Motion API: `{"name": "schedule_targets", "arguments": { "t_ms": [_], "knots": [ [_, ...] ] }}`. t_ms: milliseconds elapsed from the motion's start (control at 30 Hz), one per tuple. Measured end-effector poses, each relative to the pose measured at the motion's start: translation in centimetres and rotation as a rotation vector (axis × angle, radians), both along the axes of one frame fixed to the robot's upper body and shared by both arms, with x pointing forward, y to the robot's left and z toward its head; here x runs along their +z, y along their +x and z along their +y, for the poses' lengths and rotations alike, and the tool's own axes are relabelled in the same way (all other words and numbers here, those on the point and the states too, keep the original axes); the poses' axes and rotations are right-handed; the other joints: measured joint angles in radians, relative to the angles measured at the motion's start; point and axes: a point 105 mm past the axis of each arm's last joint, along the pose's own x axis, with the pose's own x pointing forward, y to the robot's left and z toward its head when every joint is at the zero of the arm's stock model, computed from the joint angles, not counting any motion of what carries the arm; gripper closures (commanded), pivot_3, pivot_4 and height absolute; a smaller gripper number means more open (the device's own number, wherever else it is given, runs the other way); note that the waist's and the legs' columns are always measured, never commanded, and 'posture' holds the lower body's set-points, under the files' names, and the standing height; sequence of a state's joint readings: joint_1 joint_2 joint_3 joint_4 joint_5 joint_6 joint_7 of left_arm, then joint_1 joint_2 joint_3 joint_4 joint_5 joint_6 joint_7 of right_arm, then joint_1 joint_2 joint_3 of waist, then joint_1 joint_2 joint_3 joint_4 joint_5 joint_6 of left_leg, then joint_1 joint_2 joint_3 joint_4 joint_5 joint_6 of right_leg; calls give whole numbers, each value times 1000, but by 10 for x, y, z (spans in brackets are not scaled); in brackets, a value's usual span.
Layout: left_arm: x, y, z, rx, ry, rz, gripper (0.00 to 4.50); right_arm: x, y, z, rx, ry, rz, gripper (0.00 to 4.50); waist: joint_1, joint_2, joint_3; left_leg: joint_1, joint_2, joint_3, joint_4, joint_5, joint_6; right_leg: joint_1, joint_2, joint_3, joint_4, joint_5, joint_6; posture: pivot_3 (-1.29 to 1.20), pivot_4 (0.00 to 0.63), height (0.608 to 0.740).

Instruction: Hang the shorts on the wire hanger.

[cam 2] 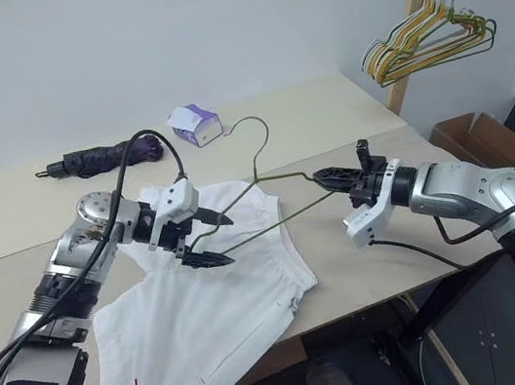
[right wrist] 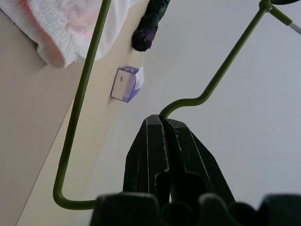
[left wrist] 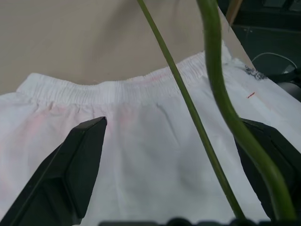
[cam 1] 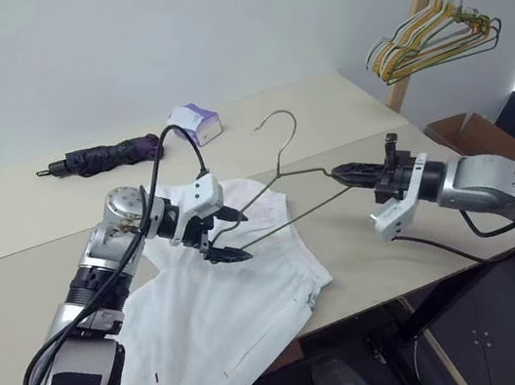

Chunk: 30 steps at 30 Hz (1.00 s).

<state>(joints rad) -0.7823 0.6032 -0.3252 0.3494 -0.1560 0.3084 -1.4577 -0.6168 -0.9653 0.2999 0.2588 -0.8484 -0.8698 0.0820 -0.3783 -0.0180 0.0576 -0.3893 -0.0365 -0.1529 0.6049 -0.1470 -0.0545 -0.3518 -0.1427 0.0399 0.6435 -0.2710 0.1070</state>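
Looking down from the head views, the wire hanger [cam 1: 282, 188] hangs in the air above the table [cam 1: 344, 119], its long axis running across the scene between the two arms and its hook rising toward the far wall. The right gripper [cam 1: 342, 174] is clamped tight on the hanger's right-hand corner. The left gripper [cam 1: 230, 235], fingers spread wide and holding nothing, straddles the hanger's other end over the shorts [cam 1: 219, 317], which lie flat at the near table edge, one leg drooping off it. A tissue box [cam 1: 196, 124] and a folded umbrella [cam 1: 103, 158] sit farther back; coloured hangers [cam 1: 429, 37] hang on a rack at right.

The left wrist view adds the gathered waistband [left wrist: 117, 87] just beyond the parted fingers [left wrist: 70, 174], with two wire strands crossing between them.

The right wrist view shows the closed fingers [right wrist: 155, 155] pinching the wire at its bend.
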Motion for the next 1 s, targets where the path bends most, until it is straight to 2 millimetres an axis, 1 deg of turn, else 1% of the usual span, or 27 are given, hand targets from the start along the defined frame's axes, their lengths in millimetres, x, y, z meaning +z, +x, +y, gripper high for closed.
{"name": "schedule_targets", "arguments": {
  "t_ms": [133,233,333,600,633,700,900,1000],
  "knots": [
    [-3,1,0,9,20,-9,0,0,2,-2,-17,-7,-9,4454,-1,0,0,0,0,0,0,0,0,0,0,0,0,0,0,-323,0,740],
    [-4,5,-1,38,28,-31,627,1,3,-3,-25,-4,-13,4500,-1,0,0,0,0,0,0,0,0,0,0,0,0,0,0,-324,0,740],
    [-4,7,-1,51,27,-41,1558,2,4,-3,-31,-1,-18,4500,-2,0,0,0,0,0,0,0,0,0,0,0,0,0,0,-324,0,740],
    [-4,7,-1,56,29,-44,4307,10,10,-8,-73,15,-48,4500,-7,0,0,0,0,0,0,0,0,0,0,0,0,0,0,-325,0,740],
    [-4,9,0,69,29,-49,4486,11,10,-7,-71,15,-50,4500,-9,0,0,0,0,0,0,0,0,0,0,0,0,0,0,-325,0,740],
    [-3,11,3,94,24,-54,4486,12,9,-6,-65,15,-54,4500,-12,0,0,0,0,0,0,0,0,0,0,0,0,0,0,-328,0,740],
    [-4,14,4,112,18,-54,4486,12,9,-5,-65,16,-55,4500,-18,0,0,0,0,0,0,0,0,0,0,0,1,0,0,-333,0,740],
    [-3,15,4,122,11,-60,4500,12,7,-7,-72,54,-28,3682,-20,0,0,0,0,0,0,0,0,0,0,0,0,0,1,-333,0,740]
  ]
}}
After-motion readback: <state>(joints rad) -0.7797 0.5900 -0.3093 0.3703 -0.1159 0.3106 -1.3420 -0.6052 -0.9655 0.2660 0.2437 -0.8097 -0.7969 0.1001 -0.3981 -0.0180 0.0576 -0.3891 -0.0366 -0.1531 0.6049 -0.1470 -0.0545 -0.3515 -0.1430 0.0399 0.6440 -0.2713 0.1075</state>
